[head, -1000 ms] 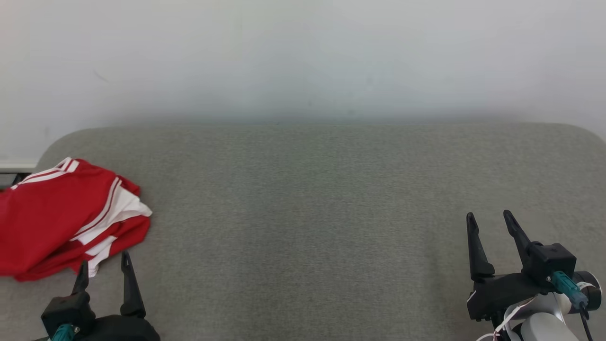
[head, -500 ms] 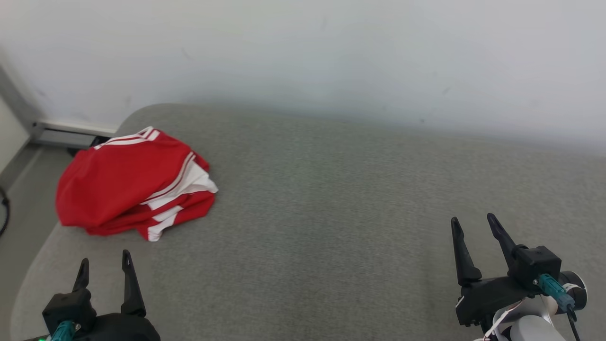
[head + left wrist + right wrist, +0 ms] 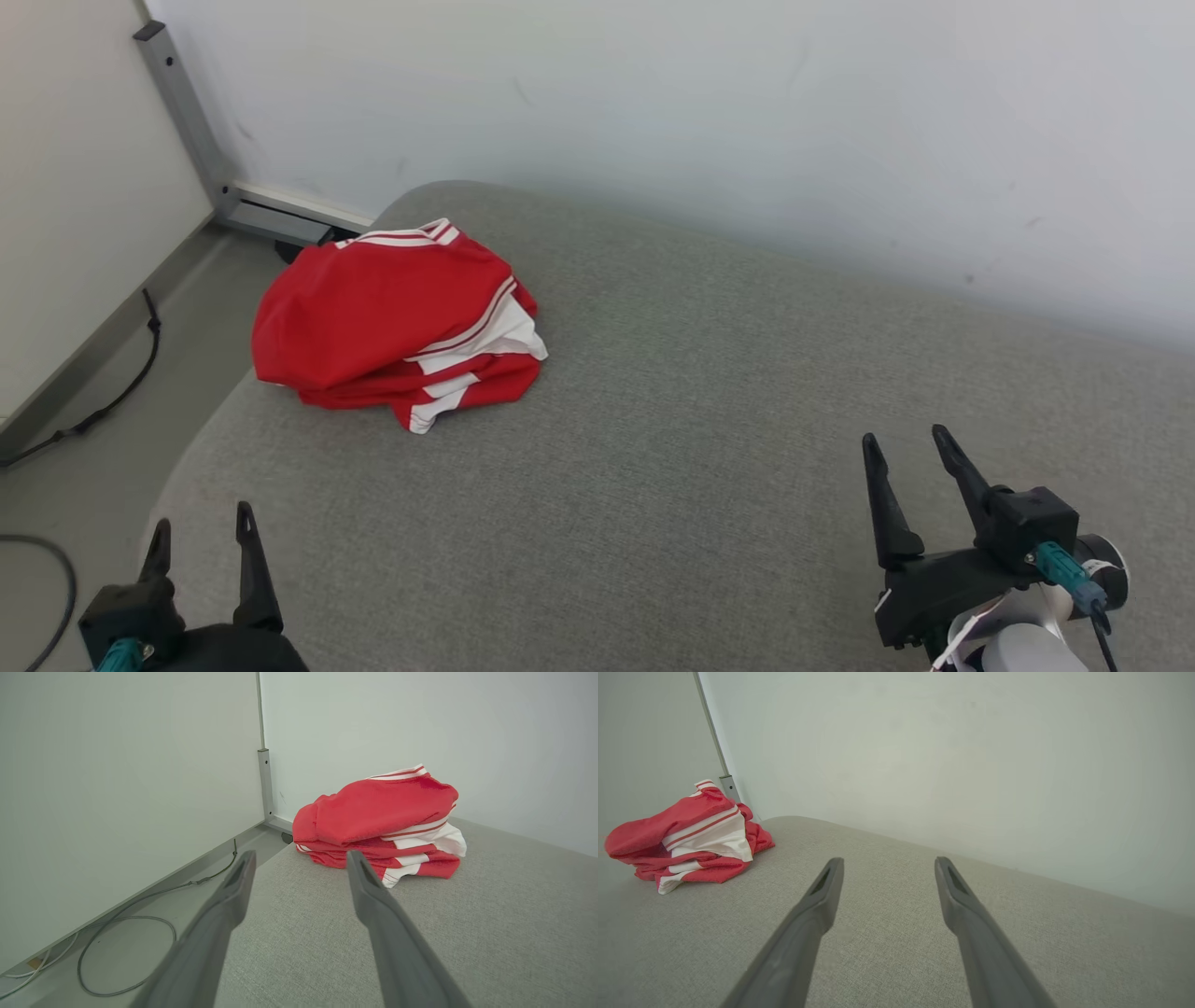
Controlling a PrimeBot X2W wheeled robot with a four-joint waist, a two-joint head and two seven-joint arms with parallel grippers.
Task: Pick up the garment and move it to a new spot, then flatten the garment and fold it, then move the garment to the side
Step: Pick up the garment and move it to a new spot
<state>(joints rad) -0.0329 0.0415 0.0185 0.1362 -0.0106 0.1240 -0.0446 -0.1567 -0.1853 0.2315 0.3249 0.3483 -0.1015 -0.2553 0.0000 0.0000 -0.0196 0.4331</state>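
Left claw (image 3: pixel 203 516) and right claw (image 3: pixel 904 435) both spread, empty, low by the pad's (image 3: pixel 700 420) near edge; garment (image 3: pixel 397 322) bunched well ahead of left claw, far left of right, so left likely grabs first.

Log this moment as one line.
stage: pre-pickup | garment: heaped at left end of cushion | left gripper: open, empty | right gripper: open, empty

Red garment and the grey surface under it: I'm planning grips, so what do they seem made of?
Red garment: looks like a thin, smooth sports knit, likely synthetic; it lies in soft folds with a slight sheen. Grey surface: matte woven upholstery fabric with a fine visible weave; its rounded edge suggests padding.
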